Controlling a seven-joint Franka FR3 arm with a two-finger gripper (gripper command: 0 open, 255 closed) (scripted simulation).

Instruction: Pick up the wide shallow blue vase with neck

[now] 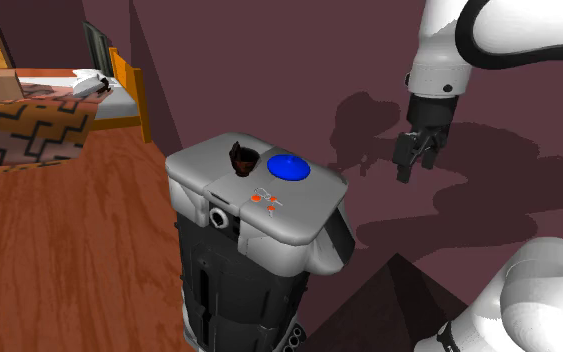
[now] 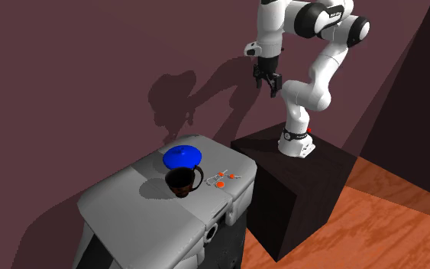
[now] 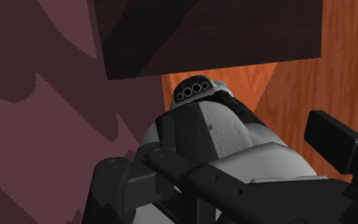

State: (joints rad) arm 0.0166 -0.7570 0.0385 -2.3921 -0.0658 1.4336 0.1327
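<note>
The blue vase is wide and shallow and stands on top of a grey machine. A dark brown mug stands right beside it. My black gripper hangs in the air well away from the vase, toward the shoulder view's right, in front of the maroon wall. It points down and is open, with nothing between its fingers. In the wrist view the gripper has its fingers wide apart over the machine's grey and black body.
Small orange and grey bits lie on the machine's top near the vase. The dark box stand sits beside the machine. A bed stands far off on the wooden floor. Maroon walls close in behind.
</note>
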